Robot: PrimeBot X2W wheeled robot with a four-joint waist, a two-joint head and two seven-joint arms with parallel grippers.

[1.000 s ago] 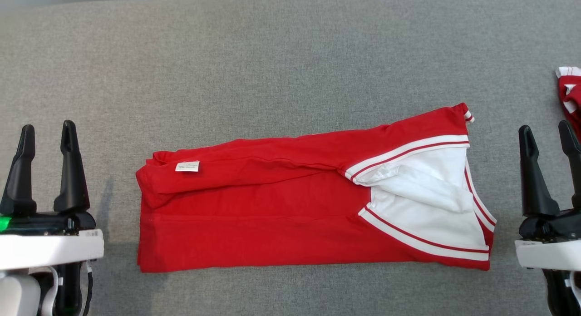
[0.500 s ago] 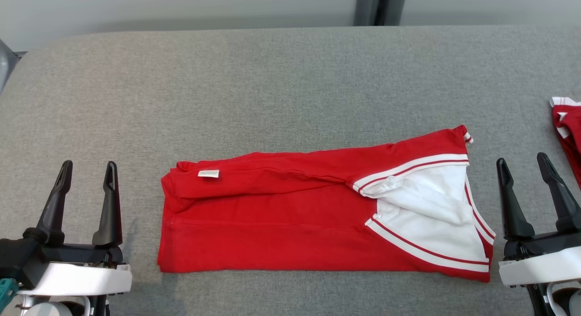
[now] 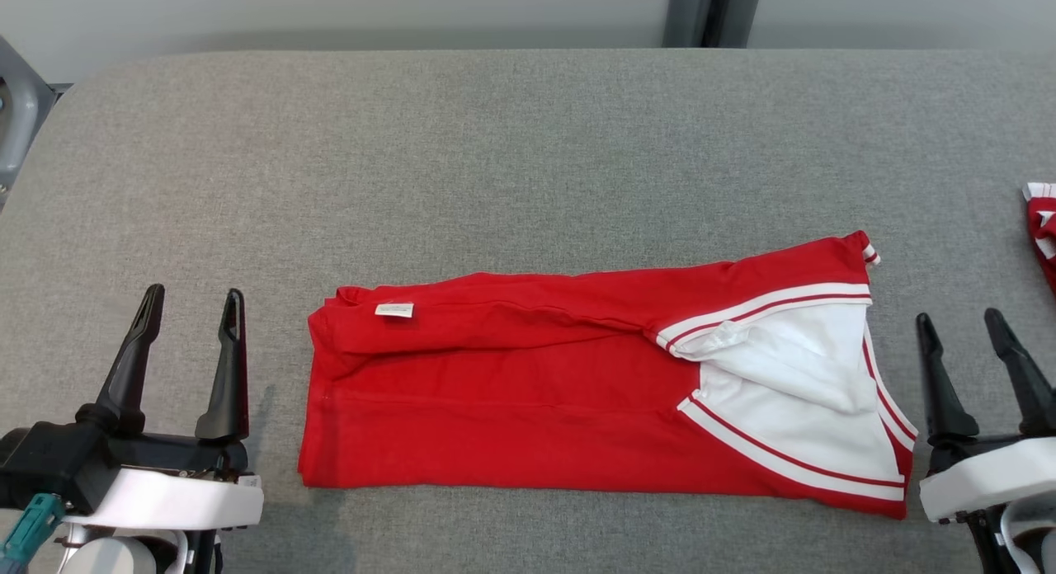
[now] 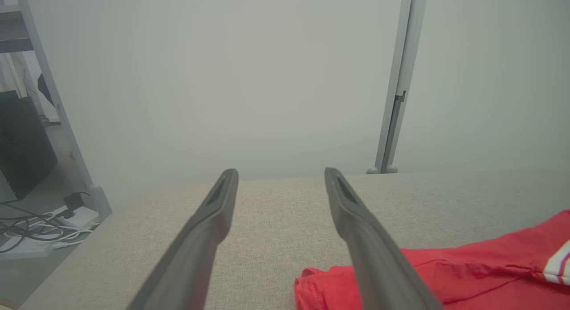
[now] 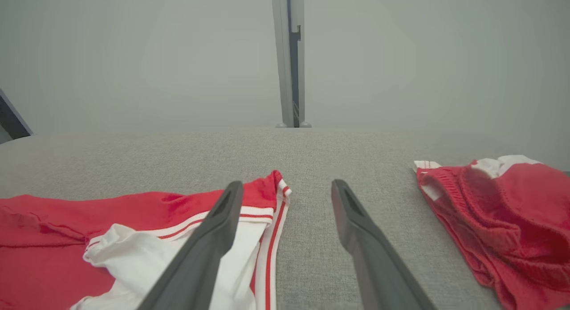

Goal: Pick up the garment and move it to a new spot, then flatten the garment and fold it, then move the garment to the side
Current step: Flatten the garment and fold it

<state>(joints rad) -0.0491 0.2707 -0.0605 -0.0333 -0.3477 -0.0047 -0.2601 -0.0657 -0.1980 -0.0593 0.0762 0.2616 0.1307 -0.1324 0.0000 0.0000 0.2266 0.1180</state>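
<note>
Item one: the garment point(image 3: 495, 409), red with white striped trim. I found it lying flat as a long folded band across the middle of the surface point(image 3: 511, 162), its length running left to right. A small white label point(image 3: 394, 310) showed near its left end. At its right end the white inside point(image 3: 792, 376) lay open and slightly rumpled.

Item two: the left tool point(image 3: 195, 294), fingers apart and holding nothing. It stood just beside the garment's left end without touching it.

Item three: the right tool point(image 3: 958, 317), fingers likewise apart and empty, just beside the garment's right end.

Item four: a second red-and-white garment point(image 3: 1046, 228), bunched at the surface's far right edge, well apart from the first.

Status, as I judged it: the pick-up, relocation and flattening looked done, and a lengthwise fold was in place. I reckoned that any further fold across the length, and the final move to the side, were still outstanding.
</note>
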